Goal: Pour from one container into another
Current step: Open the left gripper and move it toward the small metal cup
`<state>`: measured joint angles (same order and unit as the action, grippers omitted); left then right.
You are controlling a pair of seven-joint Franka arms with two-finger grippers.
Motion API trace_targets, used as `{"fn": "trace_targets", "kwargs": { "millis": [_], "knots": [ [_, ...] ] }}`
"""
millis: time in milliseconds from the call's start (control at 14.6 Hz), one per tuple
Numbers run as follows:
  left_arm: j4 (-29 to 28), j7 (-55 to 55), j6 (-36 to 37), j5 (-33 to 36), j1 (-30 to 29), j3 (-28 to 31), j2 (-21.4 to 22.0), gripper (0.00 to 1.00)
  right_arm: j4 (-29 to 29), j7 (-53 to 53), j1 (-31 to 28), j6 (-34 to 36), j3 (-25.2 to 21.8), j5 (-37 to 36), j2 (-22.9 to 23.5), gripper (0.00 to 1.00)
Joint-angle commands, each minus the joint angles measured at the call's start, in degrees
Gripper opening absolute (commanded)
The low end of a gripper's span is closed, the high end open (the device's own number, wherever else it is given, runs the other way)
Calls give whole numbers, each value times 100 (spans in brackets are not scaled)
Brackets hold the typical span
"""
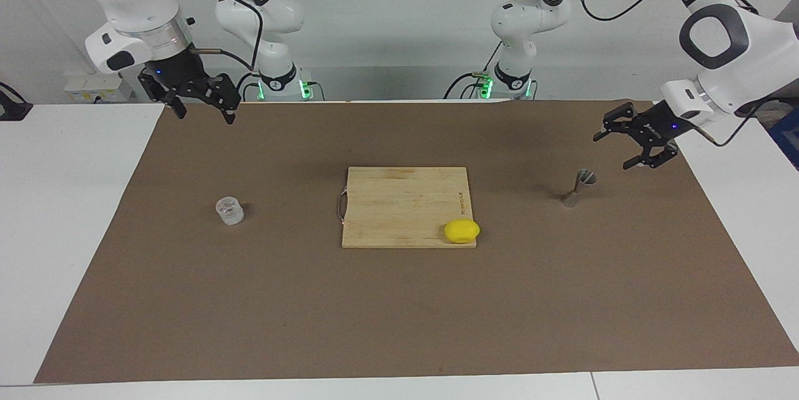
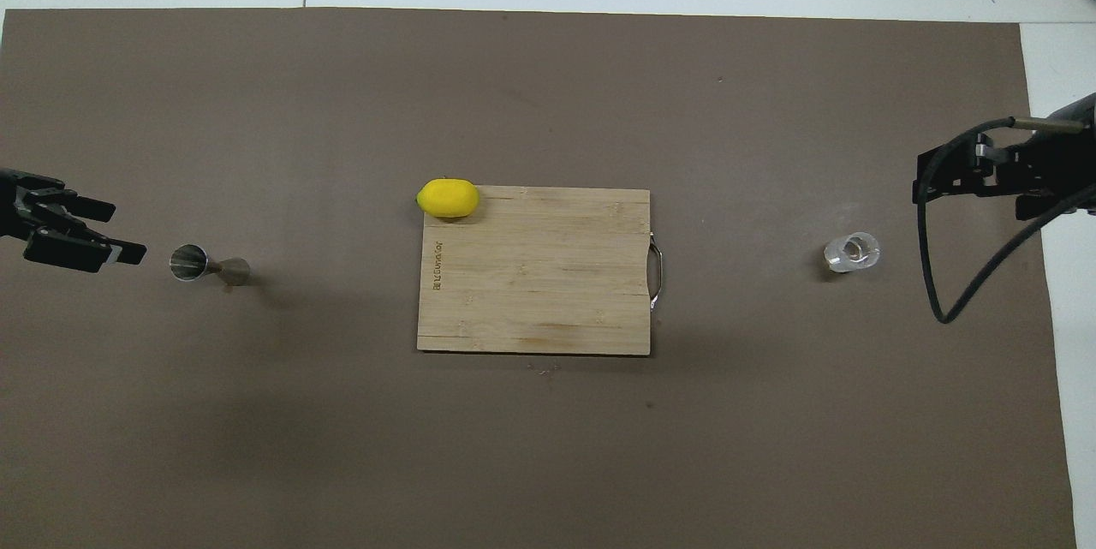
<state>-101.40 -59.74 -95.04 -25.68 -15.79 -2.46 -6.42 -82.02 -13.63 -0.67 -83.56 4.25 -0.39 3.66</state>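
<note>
Metal jigger (image 1: 579, 186) upright on mat, left-arm end; my left gripper (image 1: 632, 146) hovers well above it, fingers spread, empty. Glass cup (image 1: 229, 210) at right-arm end; right gripper (image 1: 198, 108) waits raised, fingers apart, empty.

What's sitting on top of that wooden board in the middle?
Only a yellow lemon, at one corner of the wooden board, toward the left arm's end and away from the robots. The rest of the board's top is bare. Whatever lies beneath the board is covered.
</note>
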Motion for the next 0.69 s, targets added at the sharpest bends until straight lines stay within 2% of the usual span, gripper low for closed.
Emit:
{"fn": "trace_targets", "kwargs": {
  "millis": [0, 274, 412, 617],
  "knots": [
    [173, -931, 81, -436, -467, -70, -366, 100, -42, 159, -100, 42, 49, 75, -33, 99],
    [980, -2470, 670, -920, -1109, -105, -1482, 100, -42, 159, -100, 42, 58, 75, -33, 99],
    [1131, -3136, 820, -947, -1364, -114, -1756, 100, -42, 159, -100, 42, 58, 75, -33, 99],
    [1070, -4446, 925, -1140, -1698, -114, -1932, 100, -42, 159, -100, 42, 58, 75, -33, 99]
  ]
}}
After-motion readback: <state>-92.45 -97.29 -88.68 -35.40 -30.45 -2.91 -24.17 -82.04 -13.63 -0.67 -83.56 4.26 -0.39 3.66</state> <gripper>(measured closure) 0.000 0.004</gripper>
